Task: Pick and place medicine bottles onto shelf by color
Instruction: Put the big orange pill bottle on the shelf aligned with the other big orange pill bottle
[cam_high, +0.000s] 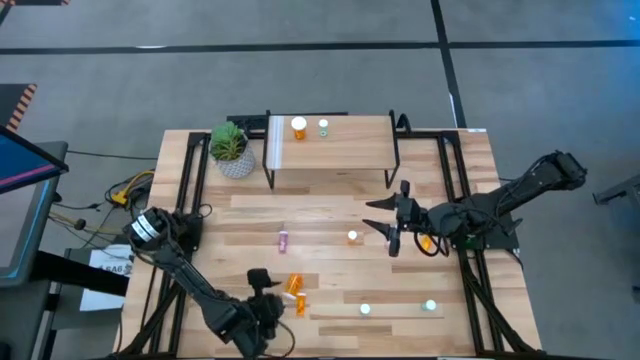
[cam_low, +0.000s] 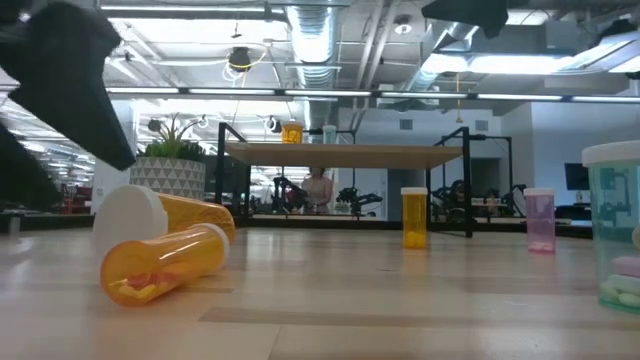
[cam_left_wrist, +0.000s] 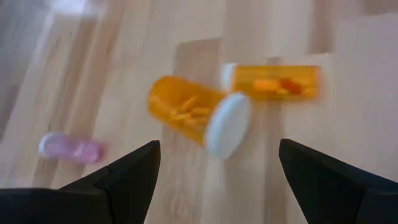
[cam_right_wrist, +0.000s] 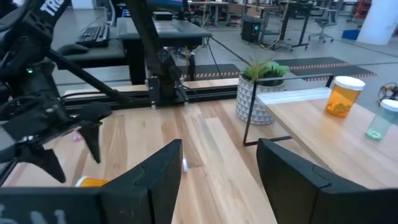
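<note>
A larger and a small orange bottle (cam_high: 296, 292) lie on their sides on the table near its near edge; they also show in the left wrist view (cam_left_wrist: 189, 115). My left gripper (cam_high: 268, 290) hovers open just left of them, touching nothing (cam_left_wrist: 217, 168). A pink bottle (cam_high: 283, 240) lies on its side farther in. A small orange bottle (cam_high: 352, 237) stands mid-table. My right gripper (cam_high: 383, 216) is open and empty right of it, above the table. The shelf (cam_high: 330, 158) stands at the far side with an orange bottle (cam_high: 299, 127) and a teal one (cam_high: 324, 127) standing on it.
A potted plant (cam_high: 232, 150) stands left of the shelf. A teal bottle (cam_high: 430, 306) and another white-capped bottle (cam_high: 365, 310) stand near the near edge. An orange bottle (cam_high: 427, 243) lies under my right arm. A pink bottle (cam_low: 539, 220) stands at the right in the low view.
</note>
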